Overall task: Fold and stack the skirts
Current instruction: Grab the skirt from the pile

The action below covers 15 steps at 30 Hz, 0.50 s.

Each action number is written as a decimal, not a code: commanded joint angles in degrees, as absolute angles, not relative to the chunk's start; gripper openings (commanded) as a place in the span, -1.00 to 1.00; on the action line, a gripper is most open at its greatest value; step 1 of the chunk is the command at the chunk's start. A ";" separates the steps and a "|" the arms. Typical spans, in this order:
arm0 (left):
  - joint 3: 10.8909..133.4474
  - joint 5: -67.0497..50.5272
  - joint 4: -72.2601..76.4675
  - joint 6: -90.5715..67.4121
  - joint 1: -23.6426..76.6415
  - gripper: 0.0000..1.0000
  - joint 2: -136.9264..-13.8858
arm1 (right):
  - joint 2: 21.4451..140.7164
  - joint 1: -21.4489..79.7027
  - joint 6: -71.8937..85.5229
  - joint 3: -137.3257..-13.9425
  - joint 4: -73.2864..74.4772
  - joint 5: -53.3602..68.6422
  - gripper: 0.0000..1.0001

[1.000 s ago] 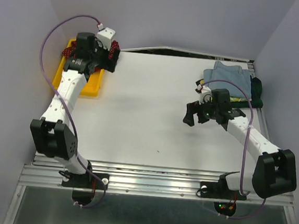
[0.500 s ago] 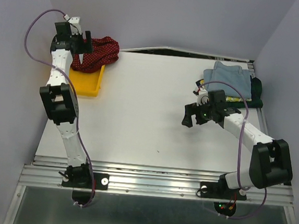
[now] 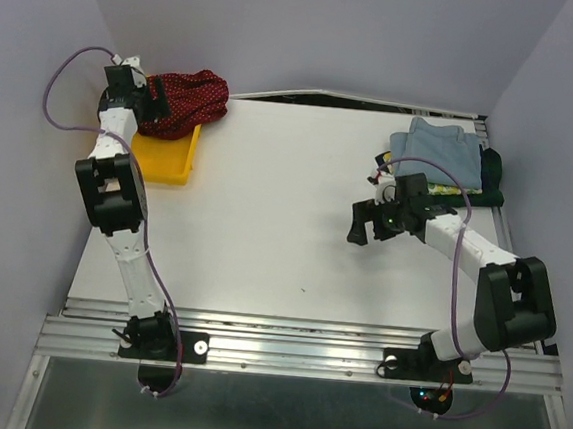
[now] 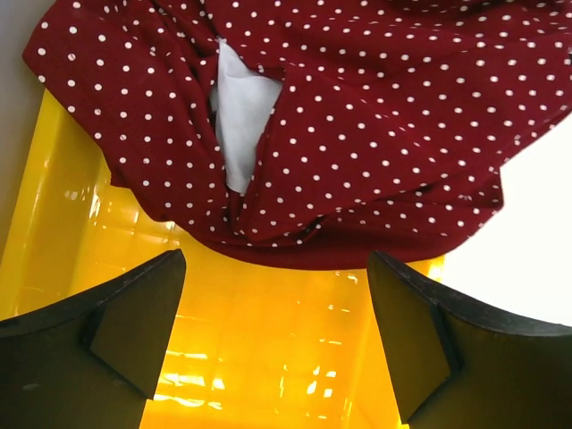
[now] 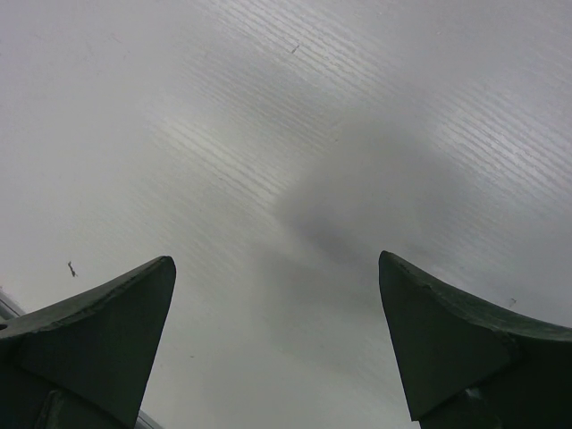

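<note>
Though seemingly free, skirt (image 4: 375, 125) beyond tool (image 4: 275, 268)

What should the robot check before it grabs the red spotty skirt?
1. Left hand open: ok.
2. Red skirt between its fingers: not ok, it lies just beyond them, over the yellow tray.
3. Right hand open and empty: ok.
4. Skirt flat: not ok, bunched up.
5. Folded pile at far right, out of the way: ok.
6. Skirt snagged on tray: cannot tell.
</note>
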<state>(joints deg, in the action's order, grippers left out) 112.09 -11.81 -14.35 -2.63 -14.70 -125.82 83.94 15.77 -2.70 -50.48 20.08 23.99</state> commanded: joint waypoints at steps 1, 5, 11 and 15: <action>113.73 -10.72 -11.25 -4.57 -15.82 0.88 -127.96 | 84.64 15.82 -2.11 -54.05 18.37 23.73 1.00; 115.75 -10.72 -10.99 -5.18 -16.08 0.88 -130.51 | 85.34 15.82 -2.11 -54.23 18.46 23.47 1.00; 118.91 -10.55 -9.41 -6.06 -16.08 0.89 -134.90 | 86.48 15.82 -2.37 -54.75 18.81 22.41 1.00; 122.68 -12.56 -8.79 -6.33 -16.17 0.90 -138.06 | 87.01 15.82 -2.37 -54.93 19.16 21.80 1.00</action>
